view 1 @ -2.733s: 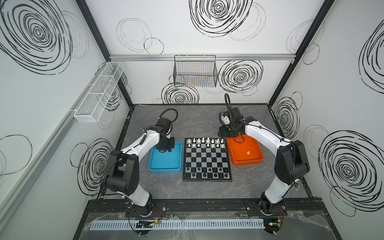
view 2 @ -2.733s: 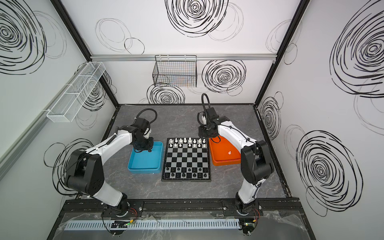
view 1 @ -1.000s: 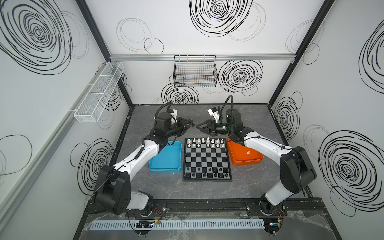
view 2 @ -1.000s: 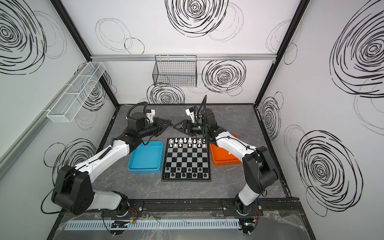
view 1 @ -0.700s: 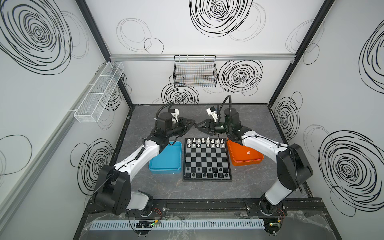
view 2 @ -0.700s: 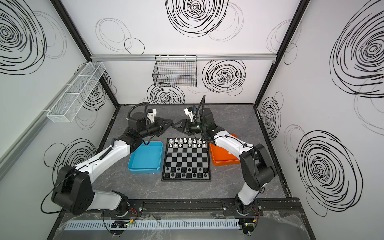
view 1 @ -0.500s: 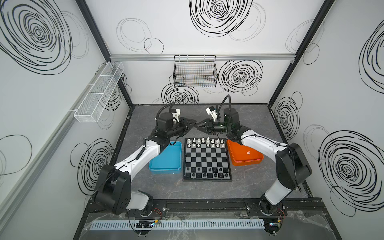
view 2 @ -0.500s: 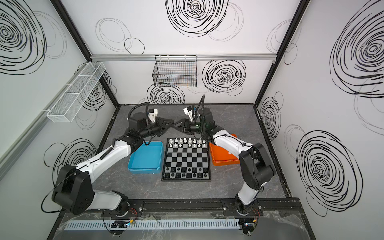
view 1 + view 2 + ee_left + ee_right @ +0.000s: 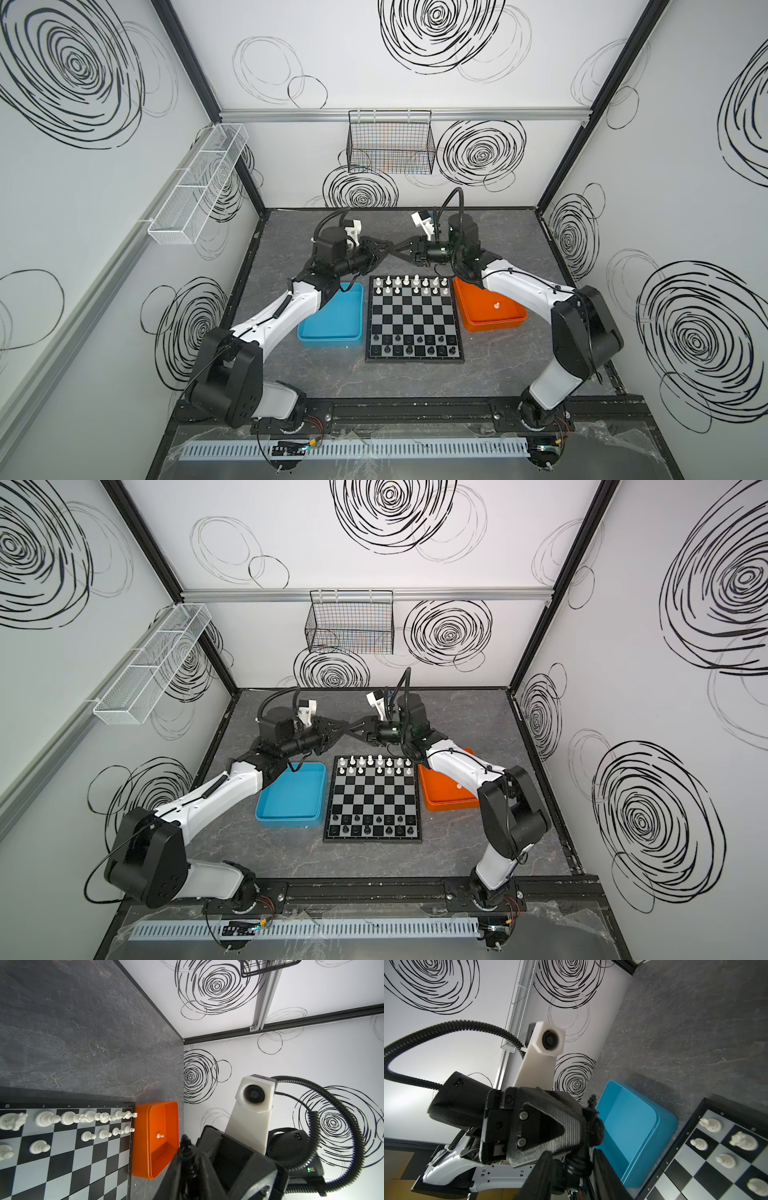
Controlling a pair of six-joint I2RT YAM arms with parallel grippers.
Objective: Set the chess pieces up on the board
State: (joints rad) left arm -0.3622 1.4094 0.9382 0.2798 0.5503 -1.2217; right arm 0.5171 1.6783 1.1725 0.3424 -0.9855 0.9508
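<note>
The board (image 9: 413, 316) lies mid-table between two trays. White chess pieces (image 9: 411, 284) stand in its two far rows and black ones (image 9: 411, 345) in its two near rows, with a gap on each side. Behind the board, both grippers meet tip to tip in the air. My left gripper (image 9: 388, 248) (image 9: 188, 1159) is shut on a black chess piece (image 9: 185, 1142) (image 9: 592, 1105), gripping its upper part. My right gripper (image 9: 398, 250) (image 9: 573, 1159) is open, its fingers narrowly straddling the piece's base with a thin gap on one side. One white pawn (image 9: 496, 306) (image 9: 160, 1136) stands in the orange tray.
The blue tray (image 9: 328, 336) sits left of the board and the orange tray (image 9: 490, 328) right of it. A wire basket (image 9: 390, 145) hangs on the back wall and a mesh shelf (image 9: 199, 183) on the left wall. Bare grey tabletop lies behind the board.
Both arms have left the trays and met behind the board. Over the last second the right jaws have narrowed round the black piece that the left gripper holds.
</note>
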